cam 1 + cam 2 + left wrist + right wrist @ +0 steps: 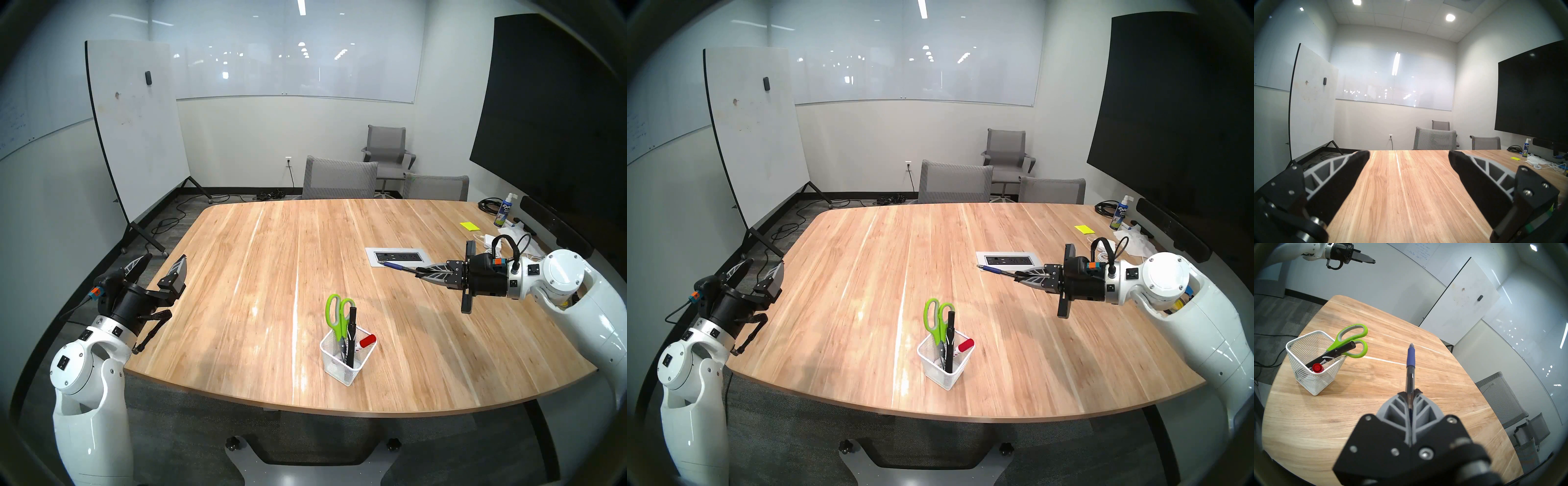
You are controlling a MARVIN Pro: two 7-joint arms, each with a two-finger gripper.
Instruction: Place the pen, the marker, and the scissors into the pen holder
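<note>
My right gripper (pixel 419 269) (pixel 1411 392) is shut on the slim blue pen (pixel 395 266) (pixel 1410 360), held above the table's right side with its tip pointing left, away from the wrist. The white mesh pen holder (pixel 342 368) (pixel 1310 378) stands near the front edge. In it are the green-handled scissors (pixel 334 314) (pixel 1352 338), blades down, a black marker (pixel 352 334) (pixel 1335 353) and a red-capped marker (pixel 368 340) (pixel 1317 368). My left gripper (pixel 166 258) (pixel 1409 153) hovers open and empty over the table's left edge.
A power outlet plate (pixel 398 256) is set into the wooden table (pixel 271 254) just beyond the pen. A spray bottle (pixel 504 212), yellow sticky notes (pixel 470 226) and white cables lie at the far right. Grey chairs (pixel 339 180) stand behind the table.
</note>
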